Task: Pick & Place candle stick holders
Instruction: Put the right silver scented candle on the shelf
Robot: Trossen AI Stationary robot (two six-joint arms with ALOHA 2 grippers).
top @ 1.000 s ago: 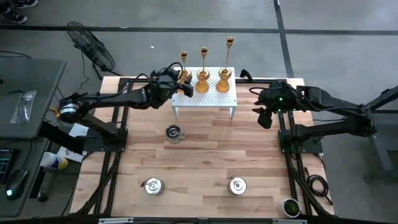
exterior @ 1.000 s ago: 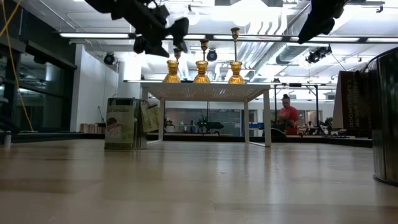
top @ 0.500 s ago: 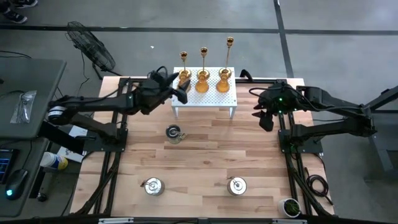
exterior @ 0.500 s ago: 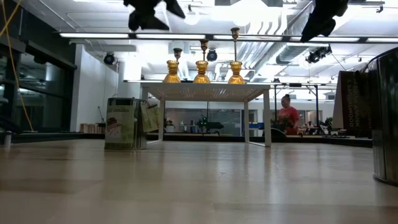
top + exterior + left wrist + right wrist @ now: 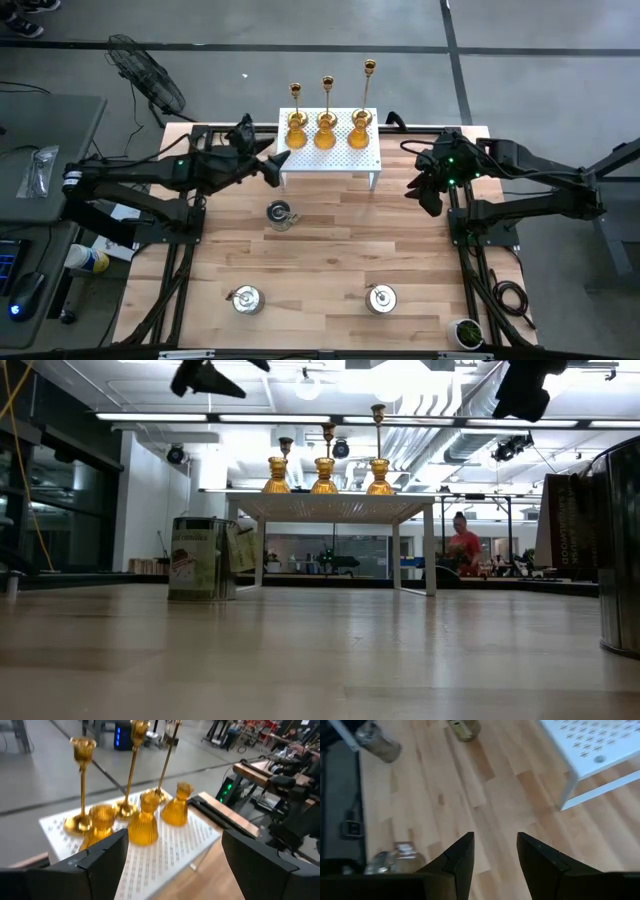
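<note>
- I'm seeing the white rack (image 5: 328,152) carrying three gold candlesticks (image 5: 327,92) behind three amber cups (image 5: 326,131), a finished-looking row.
- Three silvery pots (image 5: 280,214) are sitting on the table (image 5: 320,260), presumably waiting.
- I'm holding the left gripper (image 5: 268,166) beside the rack, jaws wide, empty.
- The right gripper (image 5: 424,195) is hovering, partly open, empty.

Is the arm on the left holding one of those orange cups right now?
No. The left gripper is open and empty, while all three orange cups stand on the white rack in front of it.
</note>
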